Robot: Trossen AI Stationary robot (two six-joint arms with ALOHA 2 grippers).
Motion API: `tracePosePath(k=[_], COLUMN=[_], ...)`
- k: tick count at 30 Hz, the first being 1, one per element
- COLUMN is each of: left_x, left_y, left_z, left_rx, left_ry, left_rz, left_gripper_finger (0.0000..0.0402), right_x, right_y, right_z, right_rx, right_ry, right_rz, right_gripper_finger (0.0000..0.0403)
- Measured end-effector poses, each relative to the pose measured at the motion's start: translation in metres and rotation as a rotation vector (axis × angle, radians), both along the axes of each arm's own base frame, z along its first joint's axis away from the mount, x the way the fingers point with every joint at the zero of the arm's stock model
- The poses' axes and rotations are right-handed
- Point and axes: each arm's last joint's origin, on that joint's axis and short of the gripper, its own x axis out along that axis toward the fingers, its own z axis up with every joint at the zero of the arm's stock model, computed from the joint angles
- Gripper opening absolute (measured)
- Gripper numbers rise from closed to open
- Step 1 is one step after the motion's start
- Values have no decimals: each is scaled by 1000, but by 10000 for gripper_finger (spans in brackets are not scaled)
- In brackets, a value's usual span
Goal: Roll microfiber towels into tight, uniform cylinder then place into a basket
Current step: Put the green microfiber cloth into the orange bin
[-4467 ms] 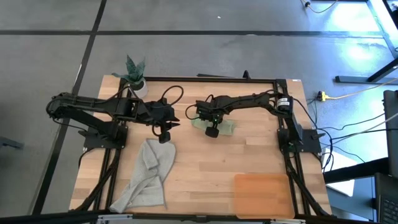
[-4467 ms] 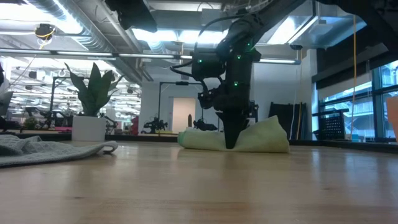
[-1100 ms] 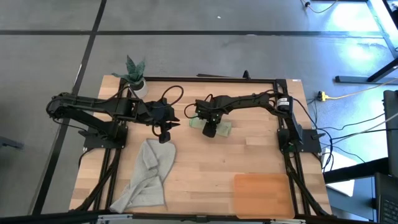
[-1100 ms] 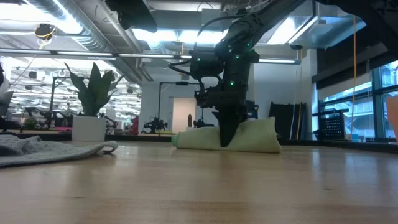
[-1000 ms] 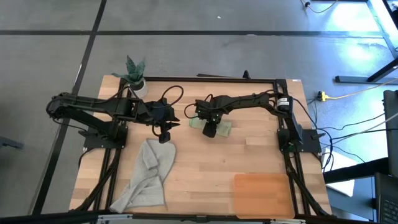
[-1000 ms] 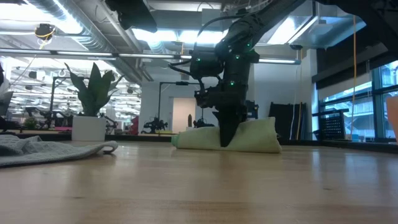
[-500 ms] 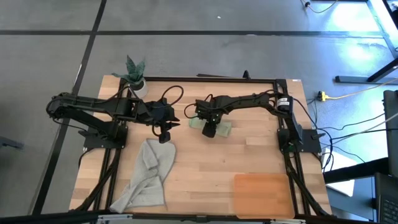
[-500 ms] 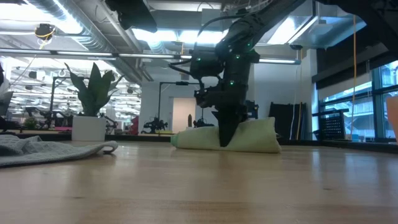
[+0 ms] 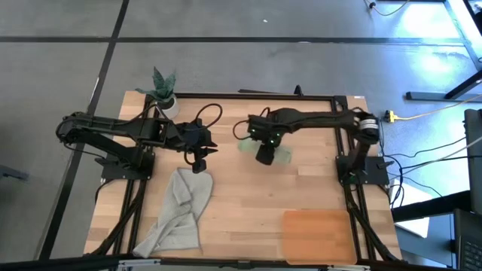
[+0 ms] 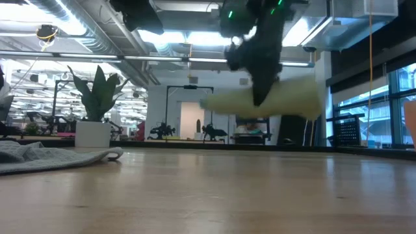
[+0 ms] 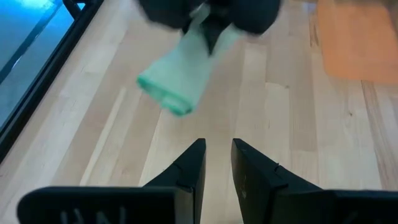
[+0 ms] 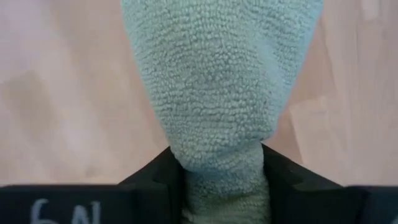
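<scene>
Change since 0.5 s ago: rolled green towel [image 10: 263,99] is off the tabletop [image 9: 248,196] and airborne; it lay on the wood then. Right arm has straightened, its elbow swung out toward the table's right edge.
Right gripper [image 9: 265,153]: clamped across the middle of the roll, so both ends overhang evenly and the cylinder hangs roughly level in the low view; a mid-grip likely keeps the wraps from unwinding in transit.
Green towel, texture: nubby looped microfiber, soft; pinches narrow between the fingers [image 12: 155,174] and flares wider beyond them. 1 open end shows layered edges in the left wrist view [image 11: 177,78].
Basket [image 9: 318,235]: flat orange-brown tray with low rim, near front right corner, well apart from the roll; nothing in it yet.
Grey towel [image 9: 179,211]: unrolled, rumpled, front left, touching nothing but the wood.
Left gripper [image 9: 198,156]: hovers just behind the grey towel, fingers [image 11: 189,165] parted by a narrow gap, holding nothing.
Potted plant [image 9: 163,92]: white pot, back left corner, clear of the work.
</scene>
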Motion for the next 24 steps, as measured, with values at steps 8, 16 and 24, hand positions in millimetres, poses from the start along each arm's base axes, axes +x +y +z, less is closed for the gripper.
tracePosePath(k=[8, 16, 24], left_x=[0, 0, 3], left_y=[0, -1, -13], left_z=[0, 0, 4], left_rx=[0, 26, 89], left_ry=[2, 7, -36], left_rz=[0, -50, -219], left_gripper_finger=[67, 67, 67], right_x=[-48, -97, -122], right_y=[63, 141, 203], right_z=[65, 100, 96], right_rx=[21, 74, 124], right_ry=[-44, -97, -46], right_rz=[63, 205, 247], right_gripper_finger=[102, 104, 105])
